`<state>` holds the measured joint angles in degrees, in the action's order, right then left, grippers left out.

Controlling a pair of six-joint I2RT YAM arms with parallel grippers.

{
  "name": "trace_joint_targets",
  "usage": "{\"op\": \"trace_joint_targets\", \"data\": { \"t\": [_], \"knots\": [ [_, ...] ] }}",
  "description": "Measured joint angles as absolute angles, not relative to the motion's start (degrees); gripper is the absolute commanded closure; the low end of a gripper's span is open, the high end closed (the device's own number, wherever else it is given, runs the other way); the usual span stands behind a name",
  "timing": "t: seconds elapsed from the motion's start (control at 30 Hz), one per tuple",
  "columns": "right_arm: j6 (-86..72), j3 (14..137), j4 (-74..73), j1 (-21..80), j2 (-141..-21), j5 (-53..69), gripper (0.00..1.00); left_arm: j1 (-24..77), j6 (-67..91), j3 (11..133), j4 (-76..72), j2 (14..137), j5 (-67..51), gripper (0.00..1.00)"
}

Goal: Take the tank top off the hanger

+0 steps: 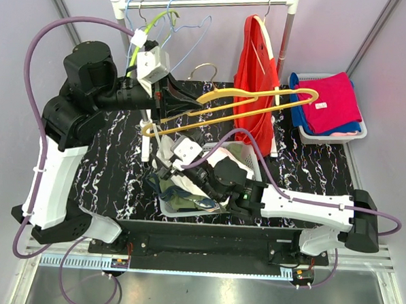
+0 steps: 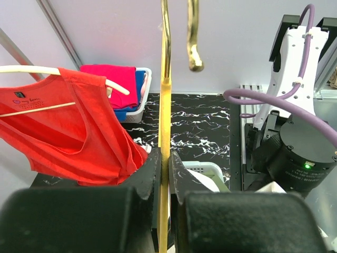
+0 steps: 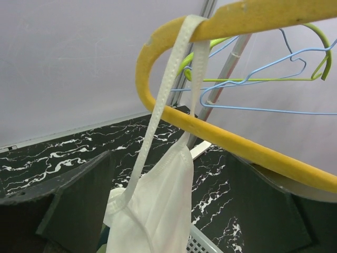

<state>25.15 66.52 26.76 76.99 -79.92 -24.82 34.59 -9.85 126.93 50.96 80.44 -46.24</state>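
A yellow hanger (image 1: pixel 260 100) is held level above the table by my left gripper (image 1: pixel 173 104), which is shut on its bar near the gold hook (image 2: pixel 194 37); the bar (image 2: pixel 165 105) runs between the closed jaws. A white tank top (image 3: pixel 158 205) hangs by one strap (image 3: pixel 184 47) from the hanger's curved end (image 3: pixel 152 58). My right gripper (image 3: pixel 169 158) is open, its fingers (image 3: pixel 79 195) on either side of the hanging white fabric, not closed on it. In the top view this gripper (image 1: pixel 165 166) sits below the hanger's left end.
A white basket (image 1: pixel 246 169) of clothes lies under my right arm. A red tank top (image 1: pixel 254 80) hangs on the rack (image 1: pixel 204 2), with blue and green wire hangers (image 1: pixel 162 20). A basket (image 1: pixel 330 135) with pink and blue clothes stands at the right.
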Motion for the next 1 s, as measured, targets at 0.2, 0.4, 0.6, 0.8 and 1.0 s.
{"op": "trace_joint_targets", "data": {
  "t": [0.2, 0.4, 0.6, 0.8, 1.0],
  "knots": [
    [24.47, 69.25, 24.69, 77.03, -80.05, -23.77, 0.60, 34.59, -10.09, 126.43, 50.78, 78.67, -46.26, 1.00],
    [22.85, 70.85, 23.70, 77.30, -80.05, -22.20, 0.66, 34.59, -10.28, 124.95, 50.76, 77.95, -46.17, 1.00],
    [22.24, 72.58, 23.70, 79.18, -80.16, -20.27, 0.65, 34.59, -10.48, 122.96, 51.22, 78.08, -45.58, 1.00],
    [22.24, 74.61, 23.79, 81.84, -80.38, -19.84, 0.68, 34.59, -10.72, 121.36, 51.18, 78.39, -44.99, 1.00],
    [22.35, 74.70, 24.16, 82.19, -81.28, -19.81, 0.72, 34.59, -10.68, 121.36, 51.18, 79.77, -45.01, 1.00]
  ]
}}
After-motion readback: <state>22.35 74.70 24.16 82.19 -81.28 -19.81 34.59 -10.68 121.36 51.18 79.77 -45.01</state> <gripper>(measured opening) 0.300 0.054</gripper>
